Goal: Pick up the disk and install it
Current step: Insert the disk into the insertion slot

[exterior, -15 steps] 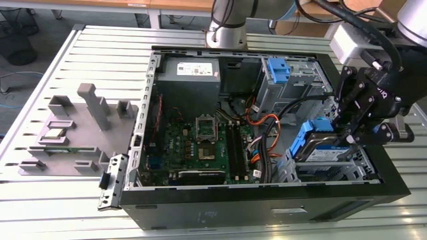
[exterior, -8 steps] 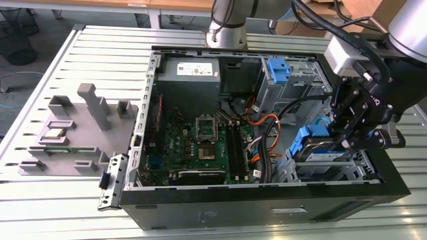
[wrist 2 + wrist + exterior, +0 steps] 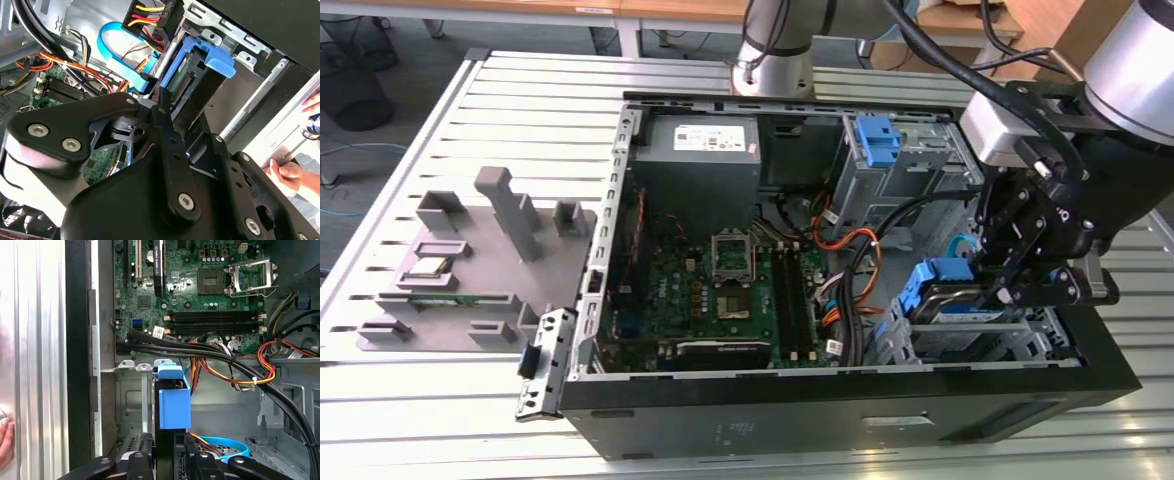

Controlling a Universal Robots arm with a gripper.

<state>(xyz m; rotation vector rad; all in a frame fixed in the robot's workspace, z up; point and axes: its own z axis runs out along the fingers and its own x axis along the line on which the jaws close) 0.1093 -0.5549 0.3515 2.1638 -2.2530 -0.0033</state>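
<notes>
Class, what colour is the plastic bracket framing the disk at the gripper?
Blue. The bracket on the disk shows best in the first wrist view.

Arm (image 3: 1137, 60) comes in from the exterior view's right, wrist bent so the gripper (image 3: 1007, 285) points downward. In the first wrist view, its two black fingers (image 3: 146, 454) sit either side of the disk (image 3: 174, 405), clamped on it edge-on.

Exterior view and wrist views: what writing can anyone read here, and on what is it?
"DELL" is legible on the green motherboard, and "NVIDIA" on the black card.
White sticker on the grey boxy power supply: print too small.
White label on the green motherboard: too small.
Silver disk in blue plastic carrier: no readable print.
</notes>
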